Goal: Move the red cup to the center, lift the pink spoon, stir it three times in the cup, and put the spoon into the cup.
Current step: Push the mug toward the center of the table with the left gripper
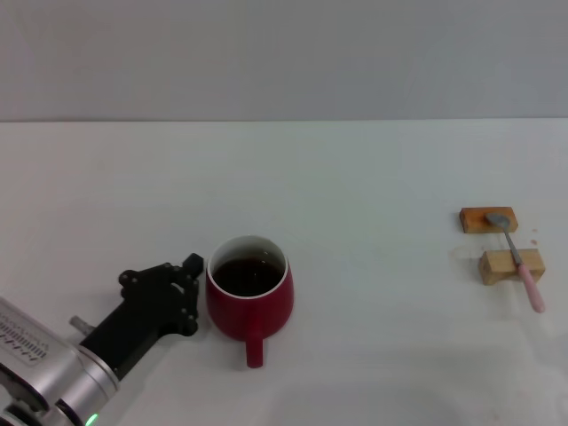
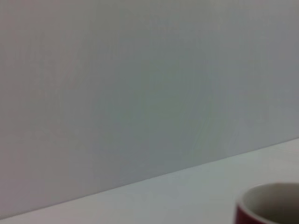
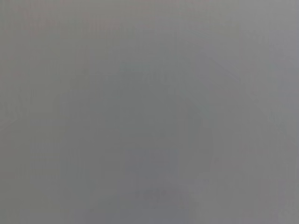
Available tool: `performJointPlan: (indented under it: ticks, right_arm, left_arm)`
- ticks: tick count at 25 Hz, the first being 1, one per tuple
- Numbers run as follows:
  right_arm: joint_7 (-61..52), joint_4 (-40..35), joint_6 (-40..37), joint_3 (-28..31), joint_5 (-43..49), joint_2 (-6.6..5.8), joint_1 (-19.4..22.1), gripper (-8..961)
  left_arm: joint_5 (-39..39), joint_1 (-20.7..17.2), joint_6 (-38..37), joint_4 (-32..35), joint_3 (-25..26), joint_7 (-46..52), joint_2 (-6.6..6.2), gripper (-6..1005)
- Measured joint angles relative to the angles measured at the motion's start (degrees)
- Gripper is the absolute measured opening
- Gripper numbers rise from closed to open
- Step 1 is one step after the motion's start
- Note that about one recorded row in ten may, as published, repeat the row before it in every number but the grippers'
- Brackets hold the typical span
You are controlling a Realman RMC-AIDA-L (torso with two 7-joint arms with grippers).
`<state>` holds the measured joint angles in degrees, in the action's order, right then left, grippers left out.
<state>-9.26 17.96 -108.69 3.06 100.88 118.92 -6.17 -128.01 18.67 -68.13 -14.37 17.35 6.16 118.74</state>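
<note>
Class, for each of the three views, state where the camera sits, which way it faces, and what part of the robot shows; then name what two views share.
Head view: on the robot's head, looking forward and down at the white table; the left gripper and its arm show beside the red cup; the pink spoon lies across two wooden blocks.
Left wrist view: low by the table, facing the grey wall; no fingers show.
Right wrist view: only plain grey; nothing of the robot shows.
Shared: the head and left wrist views both show the red cup.
</note>
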Motion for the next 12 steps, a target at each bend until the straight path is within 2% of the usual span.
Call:
performJointPlan:
  ticks: [12]
  right_arm:
    - [-0.1, 0.0, 0.1, 0.0, 0.0, -0.02, 0.2, 734]
  left_arm:
    - [-0.1, 0.8, 0.1, -0.2, 0.5, -0.3, 0.07, -2]
